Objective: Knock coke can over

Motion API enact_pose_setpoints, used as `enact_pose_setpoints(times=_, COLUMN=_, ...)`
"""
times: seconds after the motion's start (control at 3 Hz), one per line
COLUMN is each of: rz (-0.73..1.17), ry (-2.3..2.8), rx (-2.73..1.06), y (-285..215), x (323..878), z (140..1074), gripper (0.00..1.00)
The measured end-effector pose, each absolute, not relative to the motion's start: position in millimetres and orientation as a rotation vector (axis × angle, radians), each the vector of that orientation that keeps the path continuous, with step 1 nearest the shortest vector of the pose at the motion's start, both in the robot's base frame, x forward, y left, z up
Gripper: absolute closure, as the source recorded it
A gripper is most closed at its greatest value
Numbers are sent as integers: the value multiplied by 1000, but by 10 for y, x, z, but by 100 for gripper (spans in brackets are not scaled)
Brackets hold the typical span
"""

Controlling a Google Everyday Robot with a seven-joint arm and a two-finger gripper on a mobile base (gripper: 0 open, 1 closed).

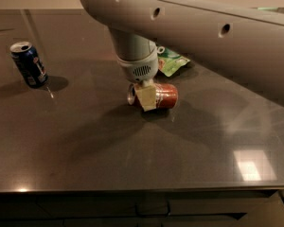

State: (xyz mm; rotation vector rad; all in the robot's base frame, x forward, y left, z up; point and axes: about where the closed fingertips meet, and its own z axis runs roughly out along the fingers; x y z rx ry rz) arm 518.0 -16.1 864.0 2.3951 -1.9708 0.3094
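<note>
The red coke can (164, 96) lies on its side on the dark table (132, 150), its silver top (131, 94) facing left. My gripper (145, 97) hangs from the grey wrist (136, 60) straight down onto the can's left half, with a cream part in front of the can, touching it. The big grey arm (203, 27) crosses the top of the view and hides the table behind it.
A dark blue can (28, 64) stands upright at the far left. A green snack bag (172, 61) lies just behind the coke can, partly hidden by the wrist. The table's front edge (132, 189) runs along the bottom.
</note>
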Motion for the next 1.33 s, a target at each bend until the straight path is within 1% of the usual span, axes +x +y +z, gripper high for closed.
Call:
enact_pose_setpoints(times=0.67, rz=318, ry=-1986, rx=2420, y=-112, x=5229, z=8634, gripper=3)
enact_pose_setpoints(times=1.0, rz=320, ry=-1989, rx=2426, y=-102, x=5241, z=8632, gripper=0)
enact_pose_setpoints(times=1.33, rz=320, ry=-1989, rx=2426, y=-101, x=5241, z=8632, gripper=0)
